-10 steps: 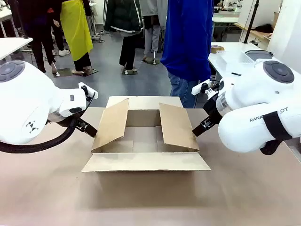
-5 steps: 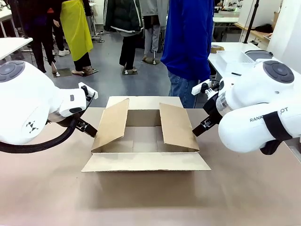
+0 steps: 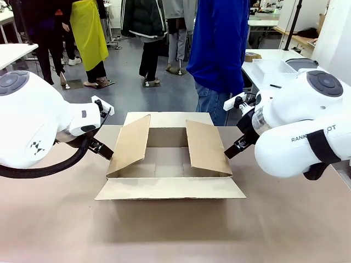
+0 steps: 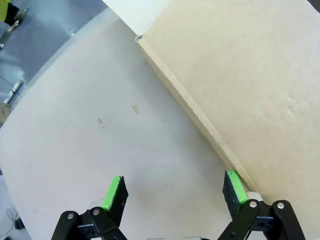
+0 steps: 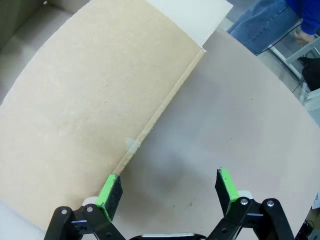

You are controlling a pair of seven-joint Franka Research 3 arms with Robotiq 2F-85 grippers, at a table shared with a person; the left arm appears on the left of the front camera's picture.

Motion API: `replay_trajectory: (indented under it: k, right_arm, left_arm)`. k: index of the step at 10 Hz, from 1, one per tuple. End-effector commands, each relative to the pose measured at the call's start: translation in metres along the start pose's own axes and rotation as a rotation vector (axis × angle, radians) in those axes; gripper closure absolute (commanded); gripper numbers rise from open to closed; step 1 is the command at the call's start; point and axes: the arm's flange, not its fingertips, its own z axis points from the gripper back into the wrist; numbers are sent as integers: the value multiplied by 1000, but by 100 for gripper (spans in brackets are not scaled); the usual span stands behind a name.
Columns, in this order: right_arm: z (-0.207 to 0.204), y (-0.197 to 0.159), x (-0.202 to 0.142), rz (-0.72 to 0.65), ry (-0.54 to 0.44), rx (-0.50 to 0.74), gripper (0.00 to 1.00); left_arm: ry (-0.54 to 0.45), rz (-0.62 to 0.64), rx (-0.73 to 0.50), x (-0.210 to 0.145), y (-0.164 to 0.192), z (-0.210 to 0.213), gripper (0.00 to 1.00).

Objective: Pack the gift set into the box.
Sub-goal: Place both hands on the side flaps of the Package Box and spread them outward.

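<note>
One table (image 3: 164,235) bearing box (image 3: 164,189) at centre, top flaps unfolded. Left gripper (image 4: 175,187) released, pads spread wide, one pad just beside left flap (image 4: 240,75) edge. Right gripper (image 5: 167,187) likewise at right flap (image 5: 75,100).

On the table (image 3: 175,235), the box (image 3: 170,189) lies between left gripper (image 4: 175,187) and right gripper (image 5: 167,186), a person (image 3: 219,44) behind.

The pale brown worktop (image 3: 164,235) carries the big cardboard box (image 3: 170,189), set mid-table toward the far edge. Its near flap sticks out above the surface and its side flaps stand tilted.
</note>
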Motion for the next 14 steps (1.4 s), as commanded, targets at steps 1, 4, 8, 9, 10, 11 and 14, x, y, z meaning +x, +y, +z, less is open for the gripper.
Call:
replay_trajectory:
  k: [1, 4, 8, 9, 10, 11, 14]
  right_arm:
    - [0, 0, 0, -1, 0, 1, 0]
    - [0, 0, 0, -1, 0, 1, 0]
    - [29, -25, 10, -98, 57, 74, 0]
    - [72, -48, 16, -221, 20, 123, 0]
    - [113, -66, 13, -303, -24, 175, 0]
    - [150, -85, 1, -400, -68, 249, 0]
    - [207, -145, -95, -656, -250, 516, 0]
  left_arm:
    - [0, -1, 0, 0, 0, 0, 0]
    - [0, -1, 0, 0, 0, 0, 0]
    - [20, 30, -53, 0, 14, 21, 0]
    - [52, 152, -127, -3, 33, 60, 0]
    - [49, 245, -154, -13, 48, 97, 0]
    - [19, 300, -227, -28, 62, 128, 0]
    - [-241, 501, -789, -106, 130, 170, 0]
